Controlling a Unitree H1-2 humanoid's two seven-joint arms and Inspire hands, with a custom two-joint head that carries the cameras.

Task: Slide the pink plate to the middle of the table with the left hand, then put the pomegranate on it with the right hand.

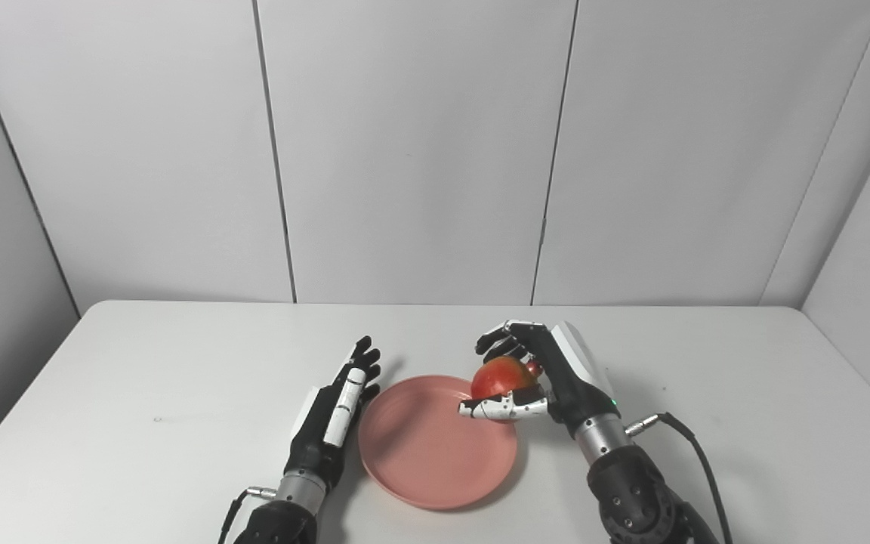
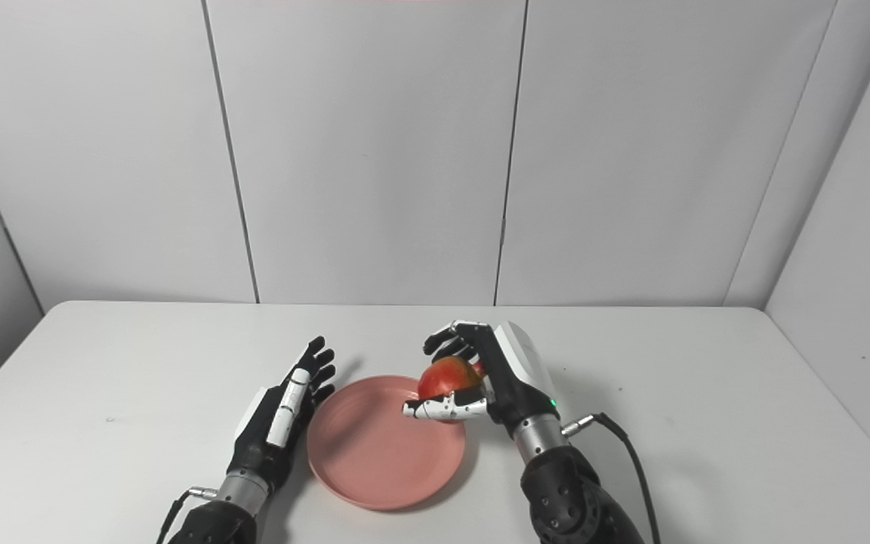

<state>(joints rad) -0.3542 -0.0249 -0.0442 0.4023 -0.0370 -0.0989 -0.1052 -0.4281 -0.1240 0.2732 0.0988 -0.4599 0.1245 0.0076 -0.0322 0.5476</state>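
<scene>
- Left hand point(image 1: 333, 415), black with white parts, lies low at the left edge of the round flat pink plate point(image 1: 427, 453). Its fingers point(image 1: 363, 359) are straight and a little apart, and it holds nothing. The fingers point away toward the wall. The side of the hand sits right beside the plate's rim; whether it touches the rim is hard to see.
- Its dark arm comes in from the bottom left, with a thin black wire near the wrist.
- That pink plate lies flat on the big white table point(image 1: 140, 393), close to the middle from side to side and nearer the front edge. Most of the plate is bare.
- Right hand point(image 1: 548, 378), black with a white back, is just right of the plate and reaches over the plate's far right part. It is wrapped around the round red and yellow pomegranate point(image 1: 499, 376). The white thumb point(image 1: 499, 408) goes under the front of the fruit and the dark fingers point(image 1: 499, 340) curl over the far side.
- The pomegranate is over the far right part of the plate, at the rim. You cannot tell if it rests on the plate or hangs just above it.
- A black cable point(image 1: 695, 453) bends out from the right wrist and runs down to the bottom edge.
- Behind the table stand plain grey wall panels point(image 1: 412, 151) with thin dark lines between them.
</scene>
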